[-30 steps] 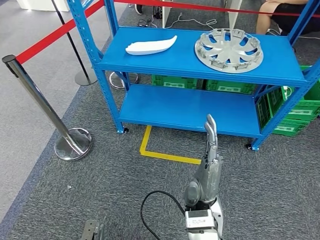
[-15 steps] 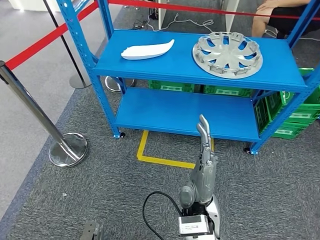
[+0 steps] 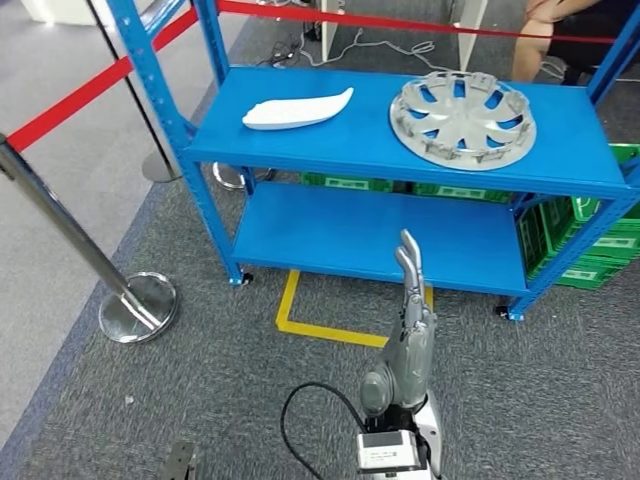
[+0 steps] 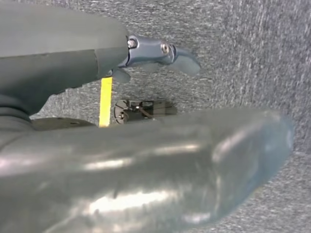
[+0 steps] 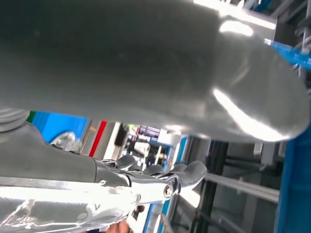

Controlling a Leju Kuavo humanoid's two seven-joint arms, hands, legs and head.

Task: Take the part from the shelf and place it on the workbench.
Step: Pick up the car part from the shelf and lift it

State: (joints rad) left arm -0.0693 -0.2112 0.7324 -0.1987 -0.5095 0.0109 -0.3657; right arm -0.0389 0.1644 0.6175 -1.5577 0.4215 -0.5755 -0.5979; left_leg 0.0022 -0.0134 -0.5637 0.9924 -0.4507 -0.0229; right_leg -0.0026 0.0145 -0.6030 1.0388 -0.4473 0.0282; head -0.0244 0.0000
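Blue steel makes up the shelf [image 3: 377,135], which stands on grey carpet [image 3: 226,380] with two decks. On the top deck lie two parts, well apart: a long white trim piece [image 3: 296,110] toward the left end and a round silver hubcap [image 3: 462,118] toward the right. Neither is touched by a hand. The lower deck carries nothing that can be seen, and green crates [image 3: 596,245] sit behind and beside the shelf at the right.

In the head view the right hand [image 3: 411,320] is raised in front of the lower deck, fingers straight, close together and pointing up toward the shelf; it holds nothing. The left hand [image 4: 146,160] hangs low over the carpet; its wrist view shows a thick thumb and one dark finger [image 4: 161,51] stretched out with nothing between them.

A yellow floor mark [image 3: 332,325] lies just before the shelf. A chrome post [image 3: 90,255] with red tape [image 3: 90,85] stands to the left.
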